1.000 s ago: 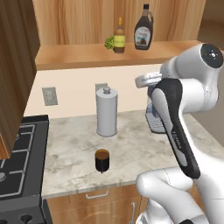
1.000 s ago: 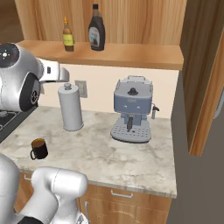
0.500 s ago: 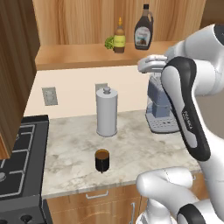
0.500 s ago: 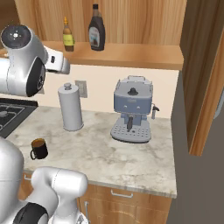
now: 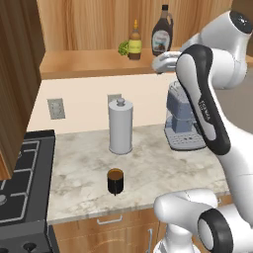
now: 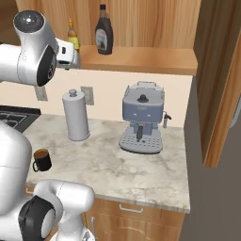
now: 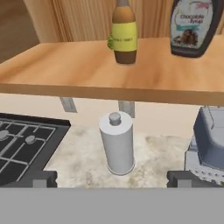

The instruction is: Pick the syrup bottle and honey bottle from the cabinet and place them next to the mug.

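Note:
The dark brown syrup bottle [image 5: 162,30] [image 6: 103,35] [image 7: 192,28] and the slim amber honey bottle [image 5: 134,42] [image 6: 72,37] [image 7: 124,33] stand upright on the cabinet's shelf board [image 5: 89,62] [image 7: 87,74], honey to the left. My gripper [image 5: 158,64] [image 6: 75,59] [image 7: 116,181] hovers open in front of the shelf edge, at board height and apart from both bottles. Its fingertips [image 7: 43,178] stand wide apart with nothing between them. The black mug [image 5: 115,181] [image 6: 41,160] sits near the counter's front edge.
A tall grey canister [image 5: 120,126] [image 6: 76,115] [image 7: 117,144] stands on the counter under the shelf. A grey coffee machine [image 5: 183,121] [image 6: 141,123] is to its right, a stove [image 5: 20,183] [image 7: 22,140] to its left. Something small and green [image 5: 123,48] lies beside the honey bottle.
The arm has lifted and the hand has climbed from beside the coffee machine up to the shelf's front edge. The bottles and mug have not moved.

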{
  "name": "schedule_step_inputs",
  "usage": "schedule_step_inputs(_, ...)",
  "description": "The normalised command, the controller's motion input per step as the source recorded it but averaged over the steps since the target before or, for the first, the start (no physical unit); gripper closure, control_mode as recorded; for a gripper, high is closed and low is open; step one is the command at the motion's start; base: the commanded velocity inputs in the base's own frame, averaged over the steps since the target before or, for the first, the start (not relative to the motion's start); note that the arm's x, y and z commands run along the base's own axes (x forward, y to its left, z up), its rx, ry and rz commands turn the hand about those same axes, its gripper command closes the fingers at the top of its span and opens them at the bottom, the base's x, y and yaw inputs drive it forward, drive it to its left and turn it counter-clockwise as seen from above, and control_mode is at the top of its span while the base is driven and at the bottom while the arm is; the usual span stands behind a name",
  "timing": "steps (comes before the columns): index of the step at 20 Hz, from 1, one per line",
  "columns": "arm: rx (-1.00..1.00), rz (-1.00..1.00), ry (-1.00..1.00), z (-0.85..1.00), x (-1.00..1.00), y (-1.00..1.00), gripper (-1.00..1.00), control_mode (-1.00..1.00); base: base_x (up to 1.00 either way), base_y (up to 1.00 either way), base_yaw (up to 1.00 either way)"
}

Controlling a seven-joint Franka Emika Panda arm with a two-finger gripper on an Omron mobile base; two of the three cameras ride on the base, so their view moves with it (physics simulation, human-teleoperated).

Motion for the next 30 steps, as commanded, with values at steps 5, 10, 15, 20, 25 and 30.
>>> schedule_step_inputs(5, 0.00, -0.03, -0.19, 0.00, 0.42, 0.24, -1.00, -1.00, 0.00, 0.00, 0.00)
schedule_step_inputs(10, 0.00, -0.11, -0.11, 0.06, 0.38, 0.29, -1.00, -1.00, 0.00, 0.00, 0.00)
schedule_step_inputs(15, 0.00, -0.05, 0.01, 0.29, 0.27, 0.05, -1.00, -1.00, 0.00, 0.00, 0.00)
schedule_step_inputs(20, 0.00, 0.00, 0.12, 0.39, 0.22, -0.06, -1.00, -1.00, 0.00, 0.00, 0.00)
schedule_step_inputs(25, 0.00, 0.00, 0.00, 0.01, 0.20, -0.15, -1.00, -1.00, 0.00, 0.00, 0.00)
schedule_step_inputs(30, 0.00, 0.00, 0.00, -0.04, 0.32, -0.07, -1.00, -1.00, 0.00, 0.00, 0.00)
